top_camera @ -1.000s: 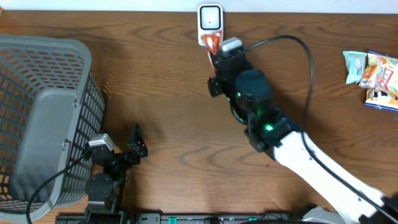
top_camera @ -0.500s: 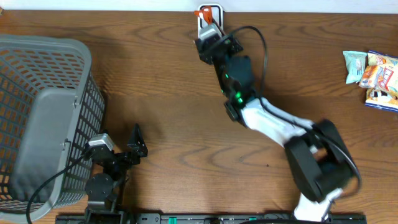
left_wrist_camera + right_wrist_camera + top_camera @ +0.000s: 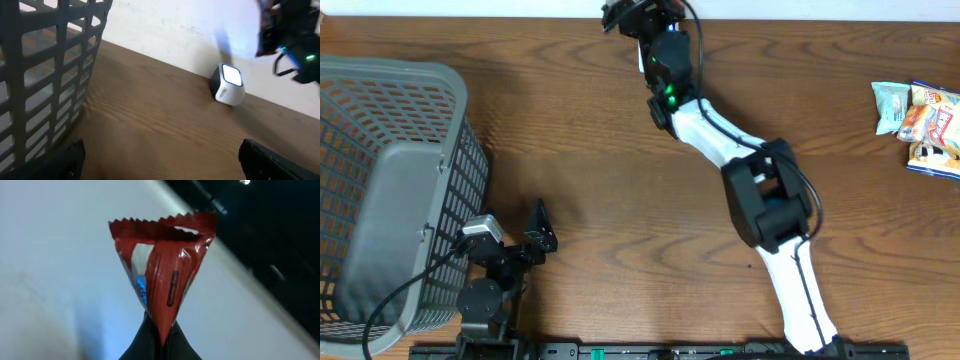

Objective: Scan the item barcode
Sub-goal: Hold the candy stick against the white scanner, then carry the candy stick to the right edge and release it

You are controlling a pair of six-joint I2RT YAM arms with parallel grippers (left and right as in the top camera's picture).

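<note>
Red glossy packet (image 3: 162,280), zigzag-cut top edge

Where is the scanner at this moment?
Left wrist view: the scanner sits at the far edge of the table, by the wall, right of the basket.

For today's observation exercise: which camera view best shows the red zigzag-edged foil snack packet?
The right wrist view: the red zigzag-edged foil snack packet fills the frame, pinched between the right fingers. Overhead, it is lost behind the right arm; the left wrist view shows only blur there.
</note>
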